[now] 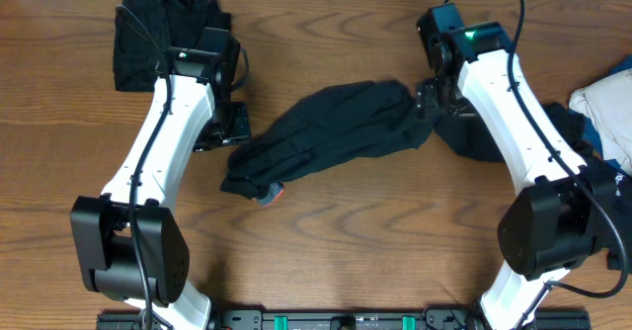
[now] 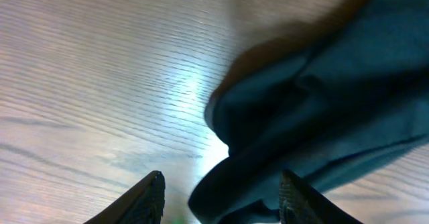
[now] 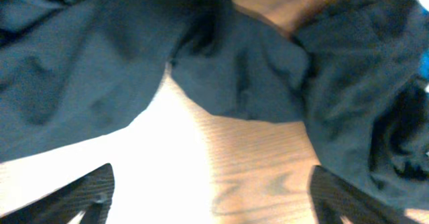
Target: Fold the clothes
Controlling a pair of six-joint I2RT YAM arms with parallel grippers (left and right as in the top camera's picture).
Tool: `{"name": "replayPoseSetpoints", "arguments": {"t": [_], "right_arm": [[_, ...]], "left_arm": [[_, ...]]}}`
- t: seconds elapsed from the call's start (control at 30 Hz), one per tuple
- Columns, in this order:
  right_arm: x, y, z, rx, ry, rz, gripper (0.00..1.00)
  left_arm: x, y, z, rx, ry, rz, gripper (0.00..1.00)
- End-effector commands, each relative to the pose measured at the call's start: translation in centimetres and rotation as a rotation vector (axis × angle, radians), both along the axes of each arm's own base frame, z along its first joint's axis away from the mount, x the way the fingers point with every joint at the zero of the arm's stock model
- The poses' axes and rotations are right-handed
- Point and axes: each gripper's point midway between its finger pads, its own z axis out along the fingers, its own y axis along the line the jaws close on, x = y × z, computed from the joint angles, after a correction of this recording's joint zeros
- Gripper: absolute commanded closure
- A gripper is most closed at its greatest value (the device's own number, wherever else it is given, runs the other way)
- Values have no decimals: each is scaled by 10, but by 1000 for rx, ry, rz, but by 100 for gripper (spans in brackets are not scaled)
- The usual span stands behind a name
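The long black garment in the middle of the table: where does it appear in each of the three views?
Overhead: the long black garment lies at the centre, slanting down to the left.
Left wrist: the garment fills the right side.
Right wrist: the garment is at the upper left.
Shared landmark: the wooden table beneath it.

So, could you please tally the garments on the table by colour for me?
Black garments: 3 (back-left pile, long centre piece, right-hand heap)
White garment: 1
Blue garment: 1, mostly hidden
Total: 5
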Motion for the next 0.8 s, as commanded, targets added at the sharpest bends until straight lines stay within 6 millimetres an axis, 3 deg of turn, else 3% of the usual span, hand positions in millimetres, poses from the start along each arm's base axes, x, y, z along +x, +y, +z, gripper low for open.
{"name": "replayPoseSetpoints", "arguments": {"t": [0.0,0.23,0.33,0.57,0.77], "right_arm": [[11,34,0,126,-28,112,1],[64,88,11,416,-222,236,1],[76,105,6,497,-246,249,1],[83,124,-41,596,-159,178,4],[82,123,-69,594,-103,118,5]], "left_arm": [[-8,-17,-7,-107,46,-49,45],[-9,-18,-16,-113,46,-53,45],[-14,-17,-24,-110,63,-52,45],[-26,-15,-40,-105,101,-49,45],[-27,-15,-41,-105,105,-49,45]]}}
